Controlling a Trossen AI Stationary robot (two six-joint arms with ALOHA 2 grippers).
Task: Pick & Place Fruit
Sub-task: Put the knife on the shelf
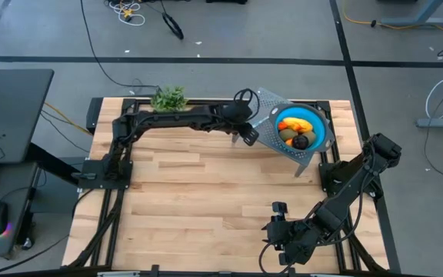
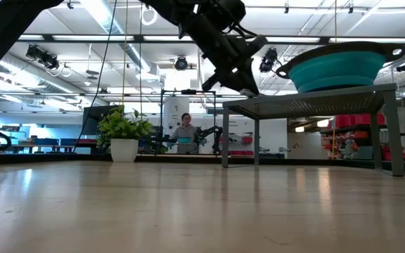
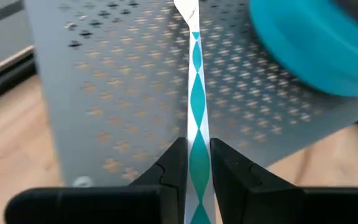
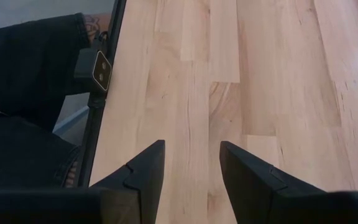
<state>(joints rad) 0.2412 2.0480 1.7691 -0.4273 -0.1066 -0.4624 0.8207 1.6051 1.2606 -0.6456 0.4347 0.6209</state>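
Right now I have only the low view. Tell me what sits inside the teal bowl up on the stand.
Observer: Fruit lies in the bowl. From above I see orange and olive-green pieces and one dark piece.
Operator: Report what the left gripper holds.
Observer: The left gripper is shut on a slim strip with a teal diamond pattern, close to the perforated stand.
Operator: Give me the right arm.
Observer: The right gripper hangs open over bare table, far from the bowl and holding nothing.
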